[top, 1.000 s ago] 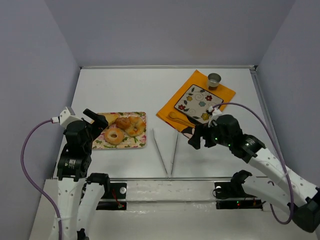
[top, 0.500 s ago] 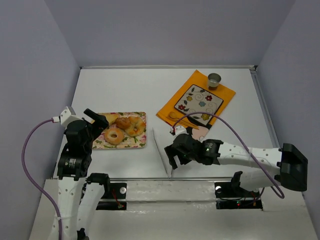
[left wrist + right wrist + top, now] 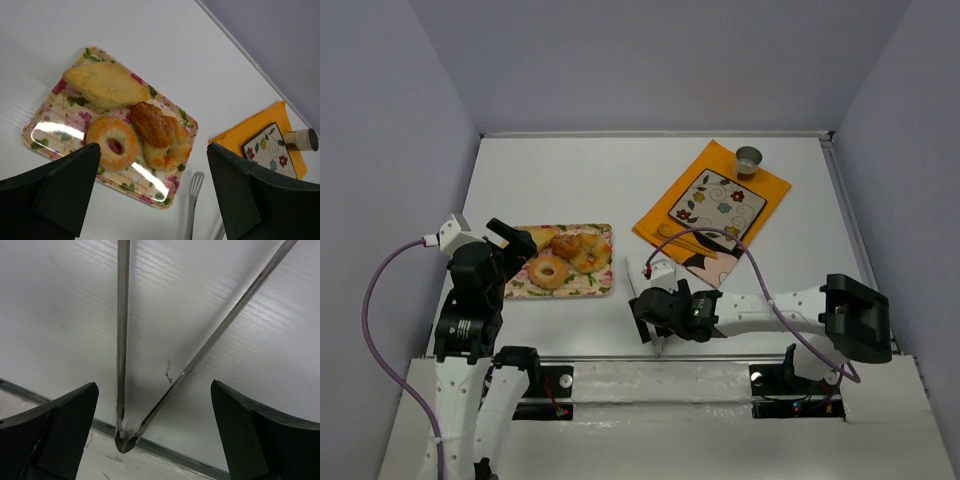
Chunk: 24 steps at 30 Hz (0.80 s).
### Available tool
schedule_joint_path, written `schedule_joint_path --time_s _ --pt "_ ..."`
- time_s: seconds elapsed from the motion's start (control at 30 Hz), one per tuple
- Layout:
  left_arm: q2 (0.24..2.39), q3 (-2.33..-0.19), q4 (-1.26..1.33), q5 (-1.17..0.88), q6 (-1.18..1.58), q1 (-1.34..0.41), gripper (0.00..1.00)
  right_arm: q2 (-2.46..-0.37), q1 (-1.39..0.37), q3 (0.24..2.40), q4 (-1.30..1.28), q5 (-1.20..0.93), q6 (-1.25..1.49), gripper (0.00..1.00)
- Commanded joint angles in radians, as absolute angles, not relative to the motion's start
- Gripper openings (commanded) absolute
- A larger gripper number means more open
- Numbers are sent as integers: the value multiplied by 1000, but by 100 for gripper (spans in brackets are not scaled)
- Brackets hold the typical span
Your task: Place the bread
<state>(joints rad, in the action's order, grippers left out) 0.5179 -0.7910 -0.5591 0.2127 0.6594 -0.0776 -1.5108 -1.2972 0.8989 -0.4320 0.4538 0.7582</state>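
At the front edge of the table (image 3: 560,180): right gripper (image 3: 154,385) straddles tongs (image 3: 122,340) hinge, jaws apart — skewed squeeze may skid tongs off the lip

I am counting one floral tray (image 3: 31,134) at the left of the top view, carrying four baked pieces: one ring-shaped bread (image 3: 112,127), two brown pastries (image 3: 152,122) and one pale yellow wedge (image 3: 105,86). One pair of tongs (image 3: 120,315) is lying at lower centre. At upper right, one orange cloth (image 3: 772,186) is bearing one flowered plate (image 3: 717,203) and one small cup (image 3: 749,158).
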Motion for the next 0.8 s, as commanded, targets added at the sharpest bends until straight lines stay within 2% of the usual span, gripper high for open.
schedule_joint_path --time_s 0.0,0.47,0.53,0.67,0.77 --pt "526 -779 -546 198 643 -80 99 -1558 -1316 936 -390 571 879 100" --pt "505 -775 -545 201 646 -80 99 -1769 -1307 991 -390 692 1021 100" --pt "509 -776 -545 196 643 -80 99 -1758 -1298 963 -390 696 1052 96" --pt "520 -776 -543 193 641 -80 99 -1710 -1298 914 -390 730 1101 61" --pt "528 -775 -545 193 641 -80 99 -1668 -1298 911 -391 747 1075 51"
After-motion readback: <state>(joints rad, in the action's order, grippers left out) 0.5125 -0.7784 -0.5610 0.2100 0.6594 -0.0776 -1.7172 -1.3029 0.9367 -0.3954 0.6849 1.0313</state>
